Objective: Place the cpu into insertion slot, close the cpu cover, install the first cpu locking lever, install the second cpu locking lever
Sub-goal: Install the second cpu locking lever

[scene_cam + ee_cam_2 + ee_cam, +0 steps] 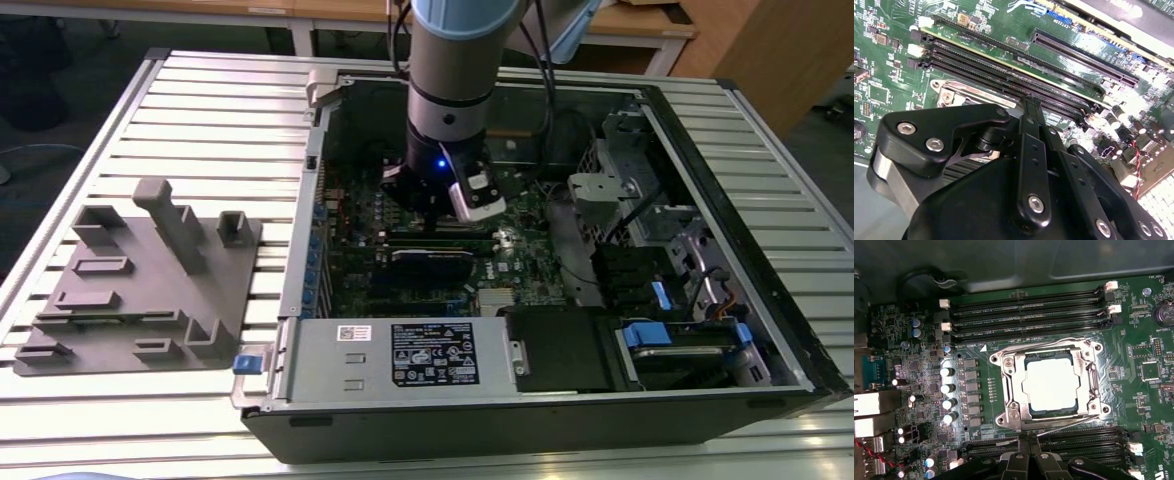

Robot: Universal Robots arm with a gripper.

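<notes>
Black and linkage-built, the end effector [1028,449] hangs low inside the open black computer case [747,395], and in both wrist views its two fingers run side by side to a near-touching tip with nothing between them, so it is drawn narrow and carries nothing. In the first wrist view the small flat square cpu with its dull silver-grey top [1050,383] already sits in the square black-rimmed insertion slot [1028,359], and the thin square metal cpu cover with its large central cutout [1010,387] lies flat around it, so placing and covering look done. Taking the insertion slot as the mark, the fingertips stand just off one of its edges, over the near bank of long narrow black memory slots [1084,440], with the chip straight ahead of them and apart from them. A thin wire locking lever [1061,427] runs along that same near edge of the slot, its long axis crosswise to the fingers; whether it is latched cannot be told, and the fingertips seem nearest to it. In the exterior view the case rests on a slatted metal table [80,150], with a grey moulded fixture block [134,290] well apart from the slot, outside the case towards the exterior view's left. A white label [433,354] sits on the grey power-supply box; its print is left unread.
</notes>
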